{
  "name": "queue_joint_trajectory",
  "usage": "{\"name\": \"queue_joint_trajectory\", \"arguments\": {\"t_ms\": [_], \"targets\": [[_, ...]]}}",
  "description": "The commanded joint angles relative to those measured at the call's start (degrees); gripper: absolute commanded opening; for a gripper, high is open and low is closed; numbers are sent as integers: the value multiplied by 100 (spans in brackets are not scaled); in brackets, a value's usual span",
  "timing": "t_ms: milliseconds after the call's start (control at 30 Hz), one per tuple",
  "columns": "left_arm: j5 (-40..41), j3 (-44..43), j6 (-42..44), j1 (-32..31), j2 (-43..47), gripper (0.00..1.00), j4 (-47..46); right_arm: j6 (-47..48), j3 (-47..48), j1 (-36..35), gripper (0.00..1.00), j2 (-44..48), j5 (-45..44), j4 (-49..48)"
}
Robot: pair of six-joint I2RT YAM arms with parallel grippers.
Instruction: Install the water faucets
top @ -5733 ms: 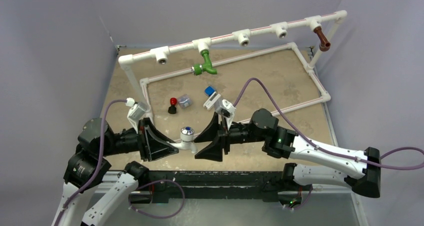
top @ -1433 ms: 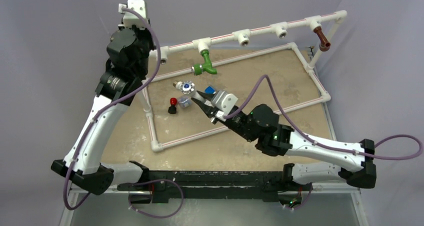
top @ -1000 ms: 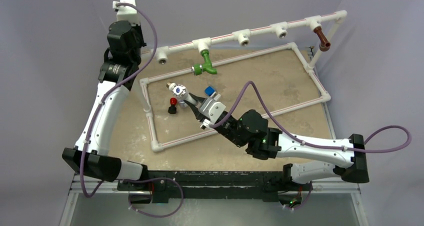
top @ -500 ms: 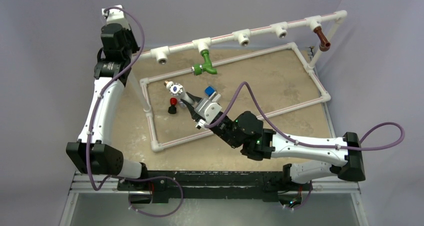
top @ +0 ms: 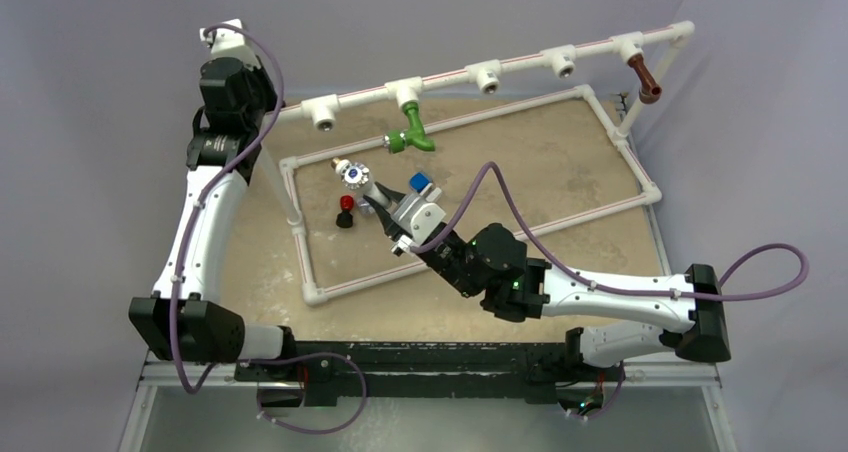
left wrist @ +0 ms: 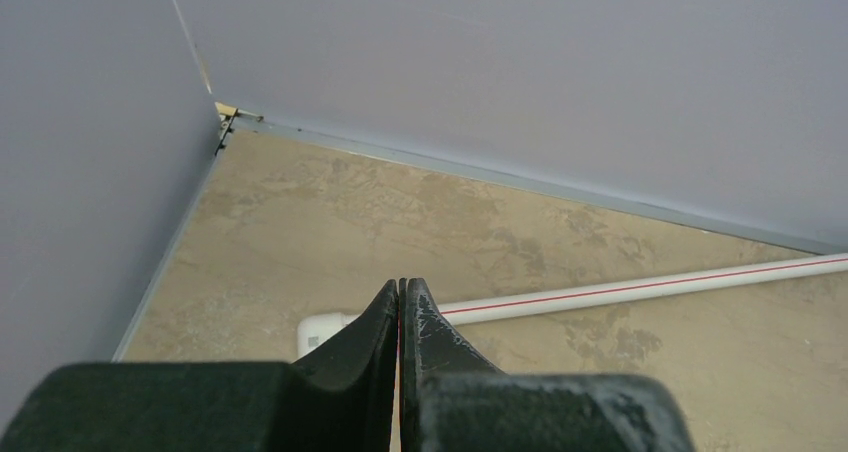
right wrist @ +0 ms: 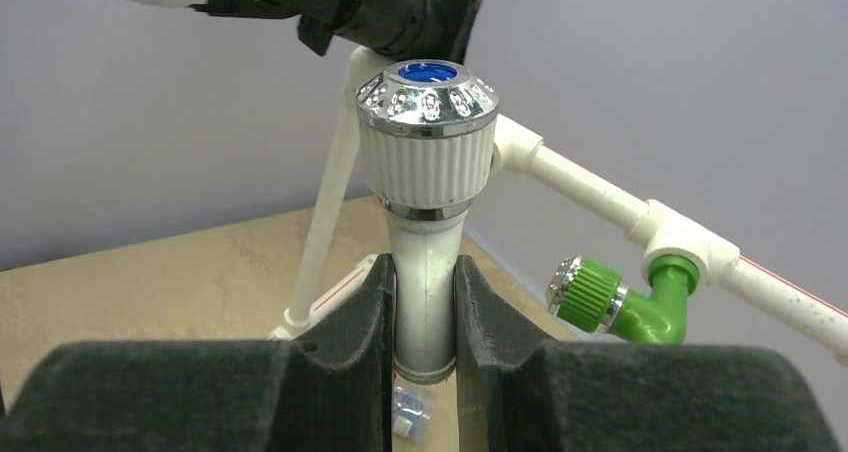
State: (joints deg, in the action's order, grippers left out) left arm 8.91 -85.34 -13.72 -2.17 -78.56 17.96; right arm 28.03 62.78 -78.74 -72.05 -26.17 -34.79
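Note:
My right gripper (right wrist: 425,267) is shut on the white water faucet (right wrist: 428,234), its silvery knob (right wrist: 427,99) with a blue cap upward. In the top view this faucet (top: 352,175) hangs over the table, below and in front of the leftmost empty tee (top: 323,112) of the pipe frame. The green faucet (top: 410,132) is screwed into the second tee and the brown faucet (top: 645,80) hangs at the far right end. My left gripper (left wrist: 400,284) is shut on nothing, raised over the frame's back-left corner elbow (left wrist: 322,330).
Two more open tees (top: 487,75) (top: 560,62) sit on the upper pipe. A red-capped black piece (top: 346,210) and a blue-and-white block (top: 419,182) lie inside the floor frame (top: 300,242). A small clear packet (right wrist: 412,407) lies under my right fingers.
The white faucet went from both grippers at the front to my right gripper alone, carried back and left. My left arm moved to the back-left corner. In the last half second both grippers still moved slightly.

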Motion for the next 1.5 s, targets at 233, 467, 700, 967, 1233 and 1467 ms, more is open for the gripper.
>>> {"name": "queue_joint_trajectory", "arguments": {"t_ms": [233,467,700,967,1233,1467], "targets": [[-310,685,-408,42,682,0,825,-46,182,-36,0,-301,-771,-727],[-517,947,-646,42,891,0,1034,358,-21,-203,0,-507,-1252,-1463],[-426,1268,-790,41,1087,0,942,707,216,-319,0,-865,-1742,-1635],[-409,1707,-931,42,1135,0,750,1043,506,-401,0,-1292,-2084,-1817],[-543,1977,-895,42,1249,0,618,1291,887,-454,0,-1640,-2236,-1835],[-688,2021,-914,41,1260,0,624,1523,987,-458,0,-1861,-2409,-2089]]}}
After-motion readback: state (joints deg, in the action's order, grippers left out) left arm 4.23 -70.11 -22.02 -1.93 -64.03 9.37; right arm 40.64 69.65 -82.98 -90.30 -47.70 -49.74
